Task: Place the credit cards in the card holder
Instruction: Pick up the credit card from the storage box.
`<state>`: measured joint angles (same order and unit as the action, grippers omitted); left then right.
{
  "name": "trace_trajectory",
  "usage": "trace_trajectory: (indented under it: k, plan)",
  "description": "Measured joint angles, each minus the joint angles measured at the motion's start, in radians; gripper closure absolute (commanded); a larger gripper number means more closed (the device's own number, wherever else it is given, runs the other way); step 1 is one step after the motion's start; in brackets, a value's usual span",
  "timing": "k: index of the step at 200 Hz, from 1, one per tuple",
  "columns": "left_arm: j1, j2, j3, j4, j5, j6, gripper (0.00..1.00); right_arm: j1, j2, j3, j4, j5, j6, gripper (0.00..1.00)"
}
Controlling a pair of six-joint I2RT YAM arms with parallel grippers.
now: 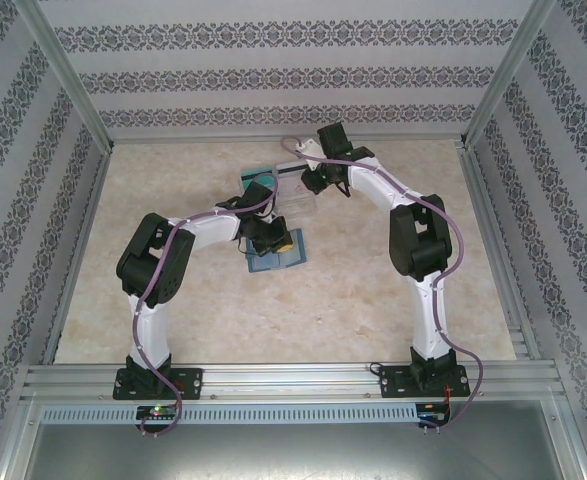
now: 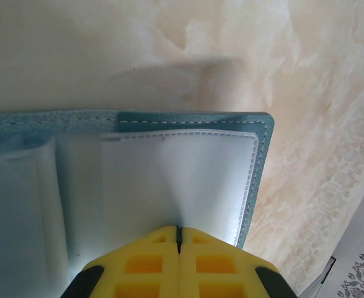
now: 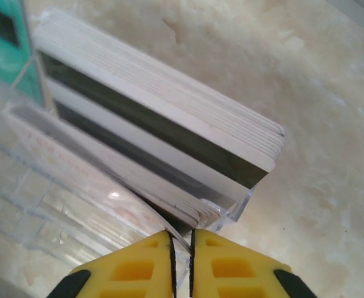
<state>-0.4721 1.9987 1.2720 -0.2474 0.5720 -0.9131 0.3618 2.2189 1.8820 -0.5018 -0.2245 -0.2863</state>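
Crowding the clear tray (image 3: pixel 245 203), credit cards (image 3: pixel 169 105) flank one the right pincer (image 3: pixel 180 247) grasps; left pincer (image 2: pixel 178 233) clenched.

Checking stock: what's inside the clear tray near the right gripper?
White credit cards with dark stripes, packed on edge in the clear tray. Front cards cover those behind, hiding their faces.

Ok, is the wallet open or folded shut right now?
Open: the wallet lies spread flat on the table, its pale inner pockets facing up.
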Motion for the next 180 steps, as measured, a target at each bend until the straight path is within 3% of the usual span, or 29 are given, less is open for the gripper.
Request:
trace_trajectory:
  k: [20, 39, 83, 180]
  plan:
    - [0.0, 0.0, 0.0, 0.0, 0.0, 0.0, 1.0, -0.001, -0.001, 0.0, 0.001, -0.014, -0.003, 0.97]
    - [0.0, 0.0, 0.0, 0.0, 0.0, 0.0, 1.0, -0.003, -0.007, -0.008, 0.002, -0.027, -0.002, 0.98]
    - [0.0, 0.0, 0.0, 0.0, 0.0, 0.0, 1.0, -0.019, -0.026, -0.031, 0.009, -0.065, -0.002, 0.99]
    - [0.0, 0.0, 0.0, -0.002, 0.0, 0.0, 1.0, -0.08, -0.046, -0.035, 0.005, -0.291, 0.043, 0.99]
